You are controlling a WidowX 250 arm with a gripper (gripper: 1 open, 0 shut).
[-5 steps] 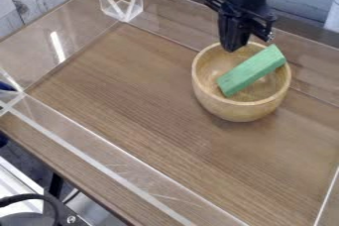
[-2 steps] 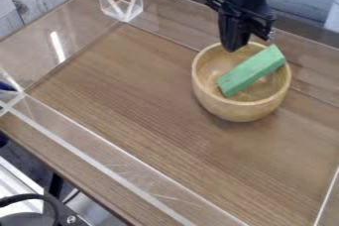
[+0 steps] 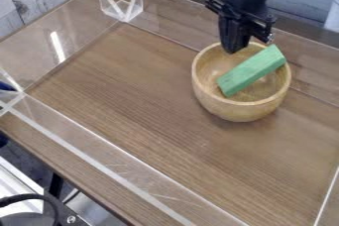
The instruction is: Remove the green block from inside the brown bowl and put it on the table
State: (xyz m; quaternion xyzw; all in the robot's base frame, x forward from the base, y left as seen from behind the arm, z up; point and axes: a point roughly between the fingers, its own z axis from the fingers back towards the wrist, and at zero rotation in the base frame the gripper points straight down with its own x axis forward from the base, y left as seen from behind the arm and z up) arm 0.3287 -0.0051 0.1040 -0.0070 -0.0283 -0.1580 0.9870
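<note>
The green block (image 3: 252,72) lies slanted inside the brown bowl (image 3: 212,94), its upper end resting on the far right rim. The bowl stands on the table (image 3: 119,91) at the right. My black gripper (image 3: 239,44) points straight down over the bowl's far rim, just left of the block's upper end. Its fingers are pressed together with nothing between them, and it does not hold the block.
Clear acrylic walls (image 3: 54,131) edge the tabletop on the left and front. A clear acrylic bracket (image 3: 121,5) stands at the back left corner. Bare wood spreads left of and in front of the bowl.
</note>
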